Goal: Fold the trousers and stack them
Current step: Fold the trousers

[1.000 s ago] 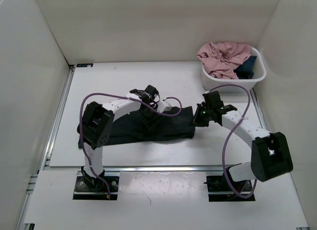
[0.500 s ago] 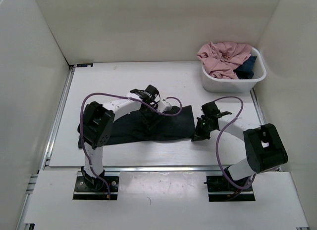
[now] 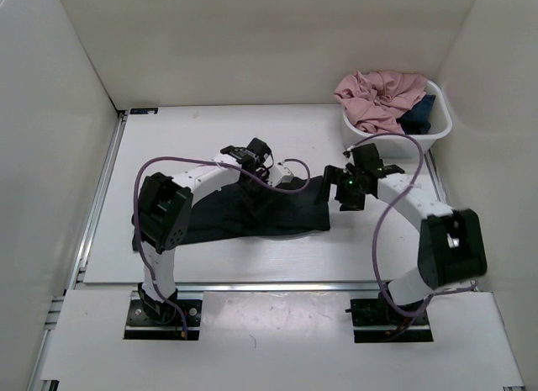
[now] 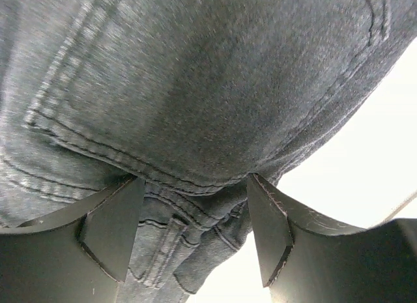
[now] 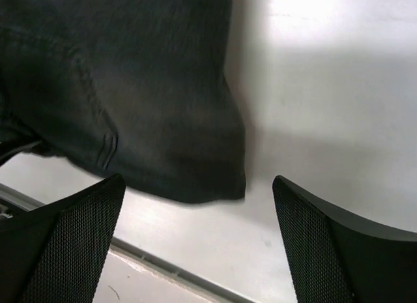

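The black trousers (image 3: 252, 216) lie folded in a long band across the table. My left gripper (image 3: 256, 155) sits over their middle. In the left wrist view its jaws (image 4: 195, 179) stand wide apart, with a bunched seam of the trousers (image 4: 195, 88) between them. That fabric lies against the left finger (image 4: 114, 228), and bare table shows beside the right finger. My right gripper (image 3: 346, 189) hovers just past the trousers' right end. It is open (image 5: 197, 179) with nothing between its fingers, and the trousers' corner (image 5: 163, 120) lies flat below it.
A white tub (image 3: 395, 143) stands at the back right, holding a pink garment (image 3: 378, 97) and a small dark blue garment (image 3: 418, 115). White walls enclose the table on three sides. A metal rail (image 5: 150, 257) runs along the near edge.
My right gripper has opened wide, let go of the trousers' right corner and drawn back toward the tub. My left jaws have spread a little and shifted slightly farther back.
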Action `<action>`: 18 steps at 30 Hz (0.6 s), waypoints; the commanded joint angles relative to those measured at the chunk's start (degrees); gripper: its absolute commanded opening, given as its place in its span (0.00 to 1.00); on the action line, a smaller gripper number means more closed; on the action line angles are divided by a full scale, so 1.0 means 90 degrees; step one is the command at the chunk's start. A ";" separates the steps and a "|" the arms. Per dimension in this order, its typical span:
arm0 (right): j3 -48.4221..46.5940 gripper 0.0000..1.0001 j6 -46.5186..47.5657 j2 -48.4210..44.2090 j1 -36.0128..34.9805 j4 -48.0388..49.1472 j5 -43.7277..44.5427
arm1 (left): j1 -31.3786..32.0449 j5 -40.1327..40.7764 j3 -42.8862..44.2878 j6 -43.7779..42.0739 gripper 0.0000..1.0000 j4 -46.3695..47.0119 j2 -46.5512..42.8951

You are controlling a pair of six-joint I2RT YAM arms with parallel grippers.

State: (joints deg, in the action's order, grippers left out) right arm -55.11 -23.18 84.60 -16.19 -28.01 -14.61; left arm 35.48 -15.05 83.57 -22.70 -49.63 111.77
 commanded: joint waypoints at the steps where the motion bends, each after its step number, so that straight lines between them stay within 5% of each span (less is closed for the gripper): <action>1: -0.0340 0.99 0.0154 0.1278 0.0070 0.0571 -0.0649 | -0.0017 0.0110 0.0304 -0.0144 0.75 -0.0023 -0.0338; 4: -0.0615 0.97 0.0095 0.2091 0.0128 0.0854 -0.0954 | -0.0017 0.0110 0.0373 -0.0203 0.75 -0.0082 -0.0465; 7: -0.0547 0.81 -0.0070 0.2358 0.0128 0.1217 -0.1606 | -0.0221 -0.0006 0.0518 -0.0203 0.75 -0.0227 -0.0601; 10: -0.0488 0.44 -0.0130 0.2358 0.0196 0.1286 -0.1668 | -0.0649 -0.0241 0.0607 -0.0203 0.75 -0.0481 -0.0884; 11: -0.0430 0.17 -0.0130 0.2358 0.0197 0.1286 -0.1668 | -0.0787 -0.0242 0.0607 -0.0203 0.75 -0.0482 -0.1088; 13: -0.0361 0.03 -0.0130 0.2213 0.0381 0.1218 -0.1668 | -0.1080 -0.0136 0.0461 -0.0271 0.76 -0.0560 -0.1323; 18: -0.0292 0.00 -0.0072 0.1413 0.1180 0.0179 -0.1610 | -0.2427 0.0070 -0.0182 -0.0271 0.79 -0.0560 -0.1861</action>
State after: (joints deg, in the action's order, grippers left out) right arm -57.82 -24.97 103.09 -10.52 -19.18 -29.98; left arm 18.87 -15.42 84.77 -24.58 -53.36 99.35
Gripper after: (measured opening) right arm 0.065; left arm 0.787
